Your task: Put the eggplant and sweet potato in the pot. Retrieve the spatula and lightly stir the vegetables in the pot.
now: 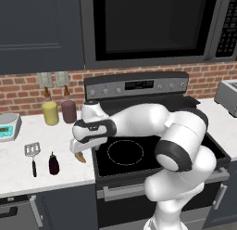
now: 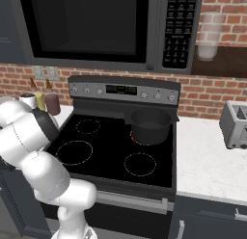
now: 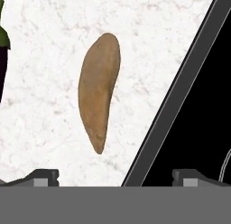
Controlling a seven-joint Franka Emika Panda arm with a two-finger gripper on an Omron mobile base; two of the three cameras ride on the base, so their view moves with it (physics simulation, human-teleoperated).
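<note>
On the white marble counter (image 1: 65,171) beside the stove (image 1: 139,152), the pincer (image 3: 115,175) hangs spread above the sweet potato (image 3: 99,90).

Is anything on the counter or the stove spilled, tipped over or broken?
Nothing stands out. The sweet potato, eggplant and spatula lie flat on the counter, whole and apart. The pot stands upright on the stove.
</note>
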